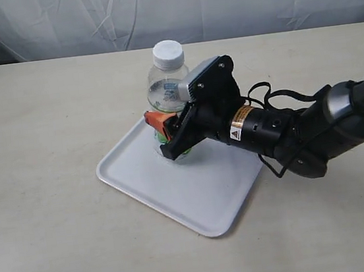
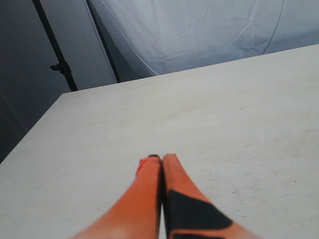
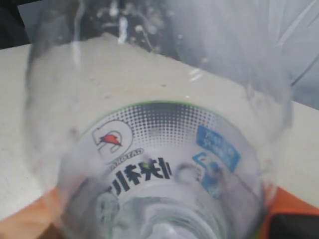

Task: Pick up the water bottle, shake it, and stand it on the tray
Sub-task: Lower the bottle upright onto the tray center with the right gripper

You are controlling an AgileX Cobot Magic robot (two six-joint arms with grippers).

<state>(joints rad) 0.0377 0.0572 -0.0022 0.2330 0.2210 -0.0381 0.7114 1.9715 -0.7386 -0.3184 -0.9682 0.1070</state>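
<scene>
Clear plastic water bottle, clamped by the right gripper over the flat white tray, could be toppled if snagged at release.

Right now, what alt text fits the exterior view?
The right gripper clamps a small clear plastic water bottle with a white screw cap, upright over a flat white rectangular tray on a beige table.

The water bottle is seen at close range, its clear wall filling nearly the whole view. Its white label, edged in green, carries a dotted band, a red emblem, a blue patch and dark characters. Orange fingers of the right gripper flank the bottle on both sides. Behind lie a pale table and a white drape.
</scene>
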